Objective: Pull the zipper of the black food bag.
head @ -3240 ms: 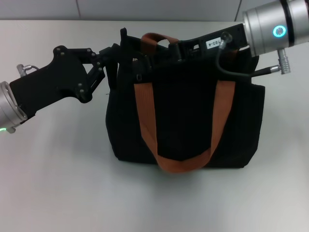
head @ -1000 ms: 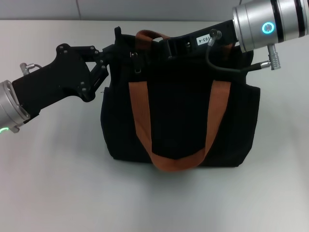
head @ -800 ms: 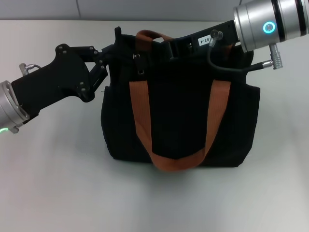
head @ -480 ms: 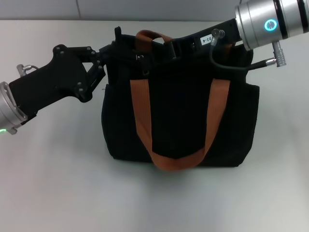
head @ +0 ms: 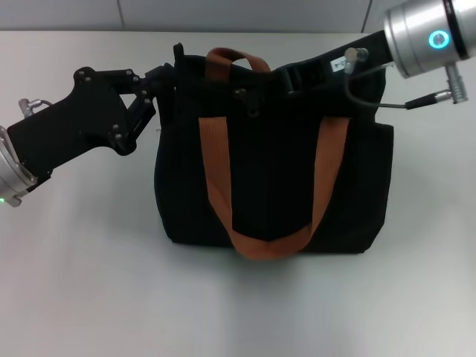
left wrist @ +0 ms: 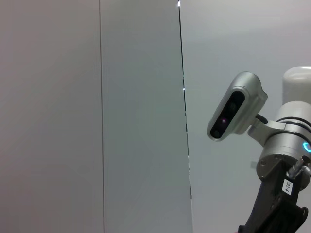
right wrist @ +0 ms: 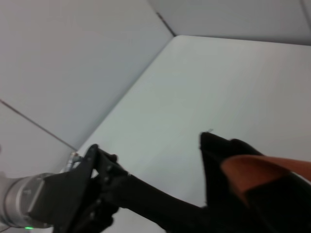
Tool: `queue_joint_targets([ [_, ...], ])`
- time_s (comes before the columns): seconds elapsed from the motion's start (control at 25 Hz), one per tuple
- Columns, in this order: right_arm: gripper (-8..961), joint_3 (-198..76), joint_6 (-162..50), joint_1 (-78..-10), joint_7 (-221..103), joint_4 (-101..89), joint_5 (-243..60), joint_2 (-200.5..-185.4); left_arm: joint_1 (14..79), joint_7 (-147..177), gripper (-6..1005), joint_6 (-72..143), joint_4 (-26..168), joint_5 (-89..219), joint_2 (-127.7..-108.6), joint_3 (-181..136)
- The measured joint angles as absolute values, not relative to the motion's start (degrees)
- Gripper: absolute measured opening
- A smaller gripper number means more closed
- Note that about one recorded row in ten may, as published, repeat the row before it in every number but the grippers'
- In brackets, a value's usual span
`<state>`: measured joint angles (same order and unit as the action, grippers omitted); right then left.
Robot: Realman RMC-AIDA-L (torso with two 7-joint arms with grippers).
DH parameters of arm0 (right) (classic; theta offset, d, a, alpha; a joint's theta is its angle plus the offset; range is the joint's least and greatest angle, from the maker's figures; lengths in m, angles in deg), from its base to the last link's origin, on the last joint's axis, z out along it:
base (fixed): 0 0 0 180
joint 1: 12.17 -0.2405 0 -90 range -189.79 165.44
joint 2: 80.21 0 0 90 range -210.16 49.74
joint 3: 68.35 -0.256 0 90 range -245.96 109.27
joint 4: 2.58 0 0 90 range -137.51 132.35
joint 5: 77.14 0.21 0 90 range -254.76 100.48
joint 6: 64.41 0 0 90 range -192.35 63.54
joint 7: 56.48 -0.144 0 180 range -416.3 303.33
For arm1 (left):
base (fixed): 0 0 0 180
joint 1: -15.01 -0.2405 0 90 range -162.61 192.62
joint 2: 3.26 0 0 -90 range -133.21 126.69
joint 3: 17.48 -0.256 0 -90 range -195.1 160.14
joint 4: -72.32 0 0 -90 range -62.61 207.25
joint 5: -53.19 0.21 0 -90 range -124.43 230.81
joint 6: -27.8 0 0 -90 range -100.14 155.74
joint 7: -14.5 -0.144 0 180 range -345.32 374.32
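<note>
Zipper [head: 242, 94] sitting partway along the bag [head: 275, 186] top: left gripper [head: 167, 78] pinching the bag corner, right gripper [head: 286, 80] working near it, jaw state unclear.

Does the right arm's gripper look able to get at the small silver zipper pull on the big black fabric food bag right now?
Probably yes. The right gripper sits along the black food bag's top edge, close beside the small silver zipper pull, with nothing visible between them. The left gripper is at the bag's far end, out of the way.

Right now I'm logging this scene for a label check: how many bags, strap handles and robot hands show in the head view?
Black food bag: 1
Orange-brown strap handles: 2
Robot hands, left hand and right hand: 2
Total: 5
</note>
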<state>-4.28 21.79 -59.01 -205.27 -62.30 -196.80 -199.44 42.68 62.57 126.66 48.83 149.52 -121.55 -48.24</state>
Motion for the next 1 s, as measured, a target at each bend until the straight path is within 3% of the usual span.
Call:
queue_joint_targets([
  [1.0, -5, -8.9, 26.0, -43.7, -212.2, -83.7, -203.1, -199.73, 43.0, 62.6, 26, 125.8, 48.7, 149.4, -121.47, -48.2],
])
